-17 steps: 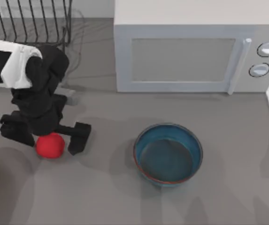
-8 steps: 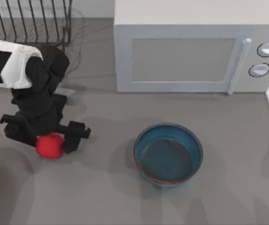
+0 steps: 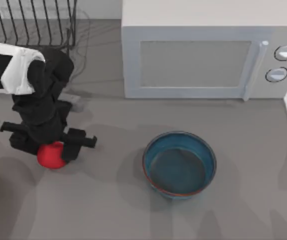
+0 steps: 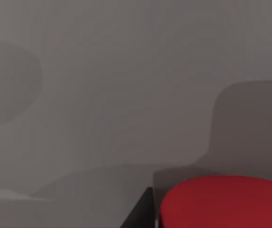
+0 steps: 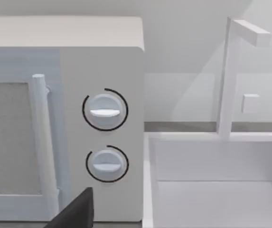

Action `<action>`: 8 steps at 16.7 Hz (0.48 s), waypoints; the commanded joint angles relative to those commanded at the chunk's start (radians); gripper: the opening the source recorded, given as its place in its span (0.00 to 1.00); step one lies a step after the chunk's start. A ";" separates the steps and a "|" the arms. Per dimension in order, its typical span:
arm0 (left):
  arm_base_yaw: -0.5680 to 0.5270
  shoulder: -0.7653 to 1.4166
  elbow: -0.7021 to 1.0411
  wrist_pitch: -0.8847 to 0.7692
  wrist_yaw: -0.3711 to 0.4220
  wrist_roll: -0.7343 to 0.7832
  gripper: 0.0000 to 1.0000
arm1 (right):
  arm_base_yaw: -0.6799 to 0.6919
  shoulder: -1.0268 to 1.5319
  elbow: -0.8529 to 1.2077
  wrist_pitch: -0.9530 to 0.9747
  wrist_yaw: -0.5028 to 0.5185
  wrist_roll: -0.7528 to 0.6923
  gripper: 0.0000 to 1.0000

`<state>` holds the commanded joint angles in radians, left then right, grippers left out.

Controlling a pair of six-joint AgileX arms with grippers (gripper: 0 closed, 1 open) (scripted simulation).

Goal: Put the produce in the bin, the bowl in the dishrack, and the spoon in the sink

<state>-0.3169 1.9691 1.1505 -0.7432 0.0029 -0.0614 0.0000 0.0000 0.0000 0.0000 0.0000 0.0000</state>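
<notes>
Left gripper (image 3: 50,142) sits at about 9 o'clock on the worktop (image 3: 108,200), fingers (image 3: 78,145) pinching the produce (image 3: 50,156) from either side, ball apparently resting on the surface; it looks smooth, stiff and light, likely slippery, so a hold across its widest middle seems safest, and being round it has no long axis or heading. Bowl (image 3: 179,164) is upright, mouth up, near centre toward 4 o'clock, well apart; looks rigid and breakable, best taken at the rim. Farther back: dishrack (image 3: 30,22) at 11 o'clock, microwave (image 3: 208,55) at 1 o'clock; right gripper's fingers (image 5: 76,211): cannot tell.
</notes>
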 joint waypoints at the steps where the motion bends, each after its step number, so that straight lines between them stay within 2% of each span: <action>1: 0.000 0.000 0.000 0.000 0.000 0.000 0.00 | 0.000 0.000 0.000 0.000 0.000 0.000 1.00; 8: -0.001 -0.030 0.042 -0.049 -0.003 0.001 0.00 | 0.000 0.000 0.000 0.000 0.000 0.000 1.00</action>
<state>-0.3175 1.9386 1.1921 -0.7924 -0.0005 -0.0599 0.0000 0.0000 0.0000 0.0000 0.0000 0.0000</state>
